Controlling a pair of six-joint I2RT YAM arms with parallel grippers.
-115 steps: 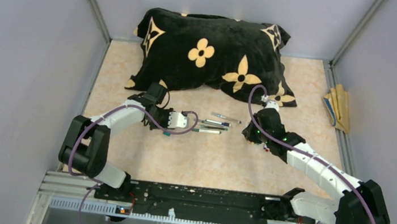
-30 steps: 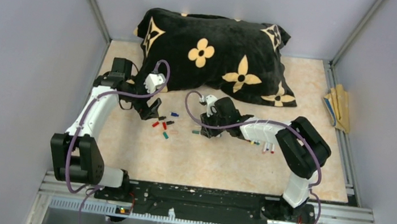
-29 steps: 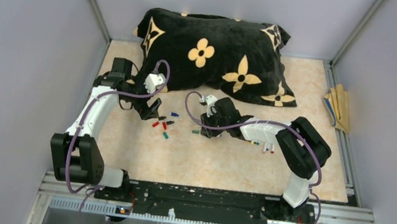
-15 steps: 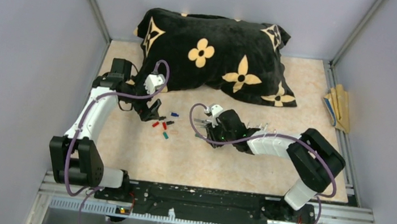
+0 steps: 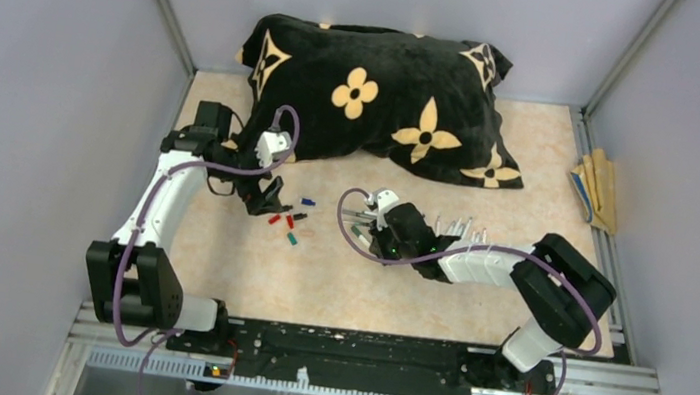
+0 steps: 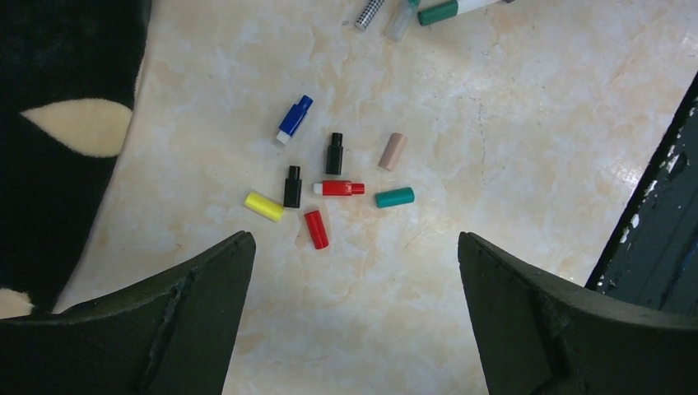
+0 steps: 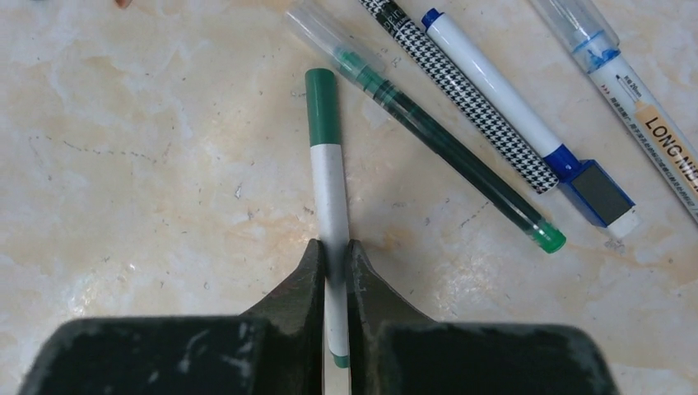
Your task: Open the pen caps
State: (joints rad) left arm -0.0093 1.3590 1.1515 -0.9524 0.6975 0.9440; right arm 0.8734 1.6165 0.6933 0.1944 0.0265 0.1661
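Observation:
Several loose pen caps lie in a cluster on the table: blue (image 6: pixel 294 120), black (image 6: pixel 334 153), yellow (image 6: pixel 264 206), red (image 6: pixel 316 229), green (image 6: pixel 395 197). My left gripper (image 6: pixel 355 243) hangs open above them with nothing between its fingers. In the top view it (image 5: pixel 266 195) sits just left of the caps (image 5: pixel 288 218). My right gripper (image 7: pixel 333 247) is shut on the white barrel of a pen (image 7: pixel 328 177) whose green cap (image 7: pixel 319 103) is still on and points away from the jaws. That pen lies on the table, as does the gripper (image 5: pixel 372 232) in the top view.
Beside the held pen lie a clear green pen (image 7: pixel 436 140), a houndstooth pen (image 7: pixel 461 90) and a white pen with blue ends (image 7: pixel 494 95). A black flowered pillow (image 5: pixel 379 95) fills the back. A folded tan cloth lies at the right wall.
My right jaws have closed on the green-capped pen, and the right arm has swung to the left. The left arm has risen and its gripper has opened.

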